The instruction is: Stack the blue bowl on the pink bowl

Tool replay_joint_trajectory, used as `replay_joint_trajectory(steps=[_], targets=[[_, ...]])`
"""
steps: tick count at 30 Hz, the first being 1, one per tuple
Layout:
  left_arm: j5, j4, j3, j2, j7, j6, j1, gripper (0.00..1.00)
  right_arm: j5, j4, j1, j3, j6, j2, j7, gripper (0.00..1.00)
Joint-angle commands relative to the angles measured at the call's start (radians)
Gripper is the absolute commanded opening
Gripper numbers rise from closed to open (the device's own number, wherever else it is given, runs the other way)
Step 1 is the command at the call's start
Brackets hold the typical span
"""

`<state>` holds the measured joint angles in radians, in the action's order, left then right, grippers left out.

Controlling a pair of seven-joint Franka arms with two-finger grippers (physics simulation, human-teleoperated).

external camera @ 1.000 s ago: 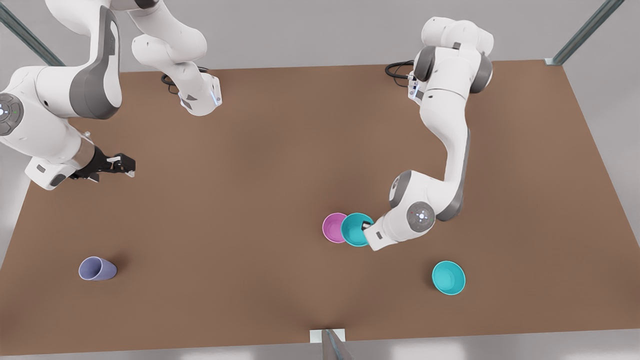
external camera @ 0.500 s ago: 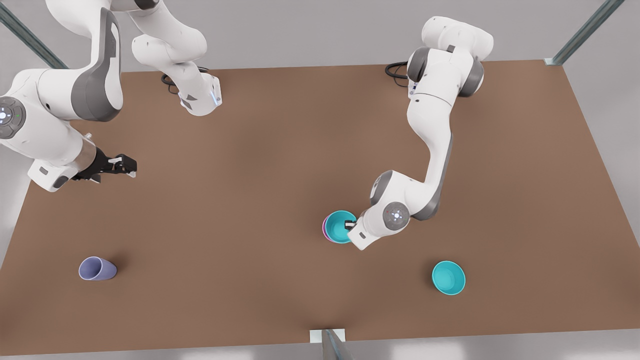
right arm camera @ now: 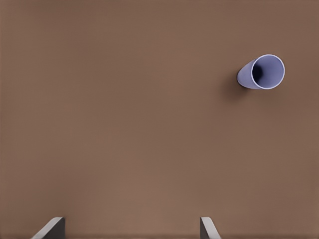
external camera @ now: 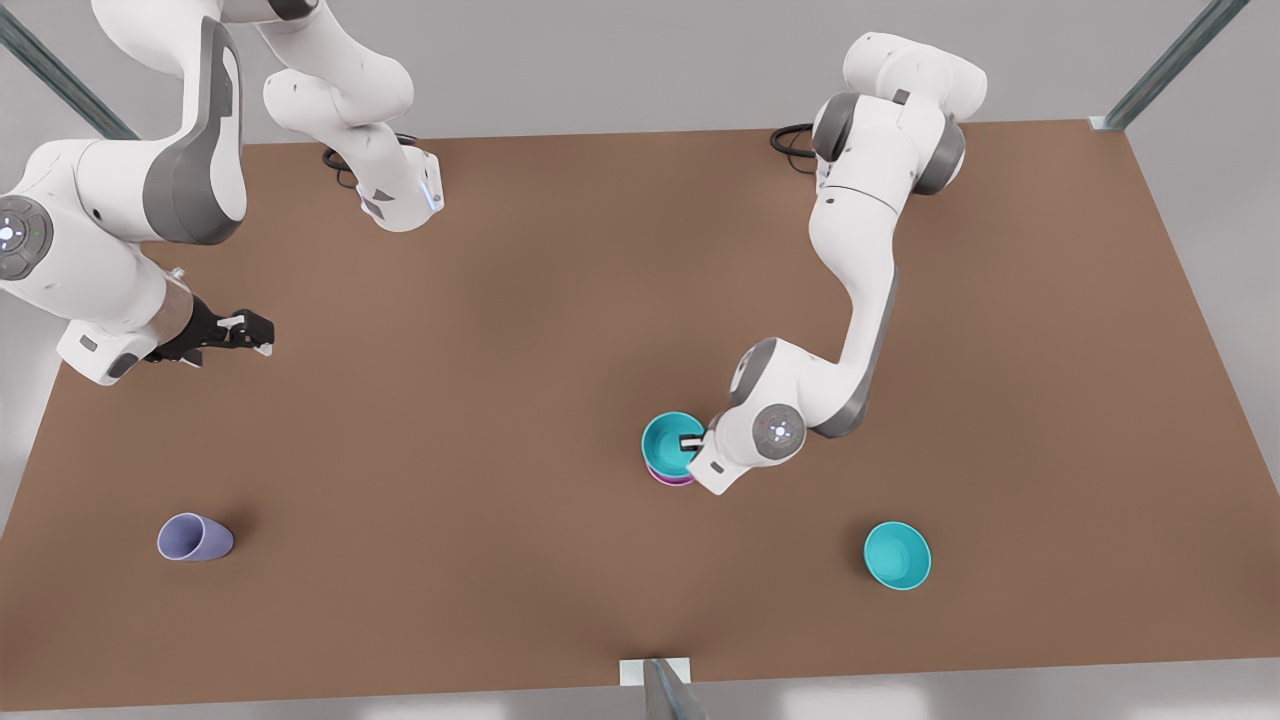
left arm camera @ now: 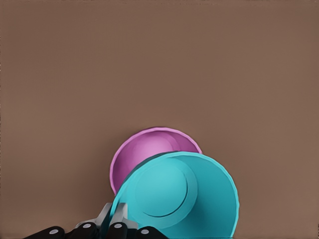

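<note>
While the left hand (external camera: 693, 442) is gripping the rim of the blue bowl (external camera: 668, 441), it is holding that bowl over the pink bowl (external camera: 668, 478), near the middle of the table (external camera: 520, 400). Lowering should go best with the rims centred first: the left wrist view is showing the blue bowl offset. A second ago the bowls were side by side. The right hand (external camera: 240, 332) is waiting with fingers apart at the front view's left, above bare table.
</note>
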<state>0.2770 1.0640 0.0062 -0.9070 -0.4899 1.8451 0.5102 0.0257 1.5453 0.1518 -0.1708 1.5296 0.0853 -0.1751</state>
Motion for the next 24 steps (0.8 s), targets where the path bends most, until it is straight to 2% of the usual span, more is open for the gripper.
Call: replay_joint_trajectory(steps=[1,16,18,21,22,23,24], targets=[[-0.001,-0.001,0.0,0.002,-0.102,0.003,-0.001,0.21,0.0,-0.001,0.0,-0.001,0.0,-0.001,-0.004,1.0],[0.001,0.014,-0.002,-0.007,-0.098,0.013,-0.001,0.21,-0.001,0.001,-0.009,-0.001,0.001,0.008,-0.006,1.0],[0.001,0.016,-0.002,-0.01,-0.096,0.013,-0.001,1.0,-0.001,0.001,-0.009,-0.001,0.001,0.008,-0.007,1.0],[-0.001,0.016,0.0,-0.009,-0.095,0.005,-0.01,1.0,-0.001,0.001,-0.009,-0.001,0.001,0.01,-0.007,1.0],[-0.01,0.014,0.012,0.012,-0.082,-0.061,-0.024,1.0,-0.001,0.001,-0.009,-0.001,0.001,0.01,-0.007,1.0],[-0.079,0.007,0.031,0.136,0.064,-0.313,-0.151,1.0,-0.001,0.001,-0.009,-0.001,0.001,0.01,-0.007,1.0],[-0.184,0.005,0.031,0.229,0.125,-0.441,-0.209,1.0,-0.001,0.001,-0.009,-0.001,0.001,0.01,-0.007,1.0]])
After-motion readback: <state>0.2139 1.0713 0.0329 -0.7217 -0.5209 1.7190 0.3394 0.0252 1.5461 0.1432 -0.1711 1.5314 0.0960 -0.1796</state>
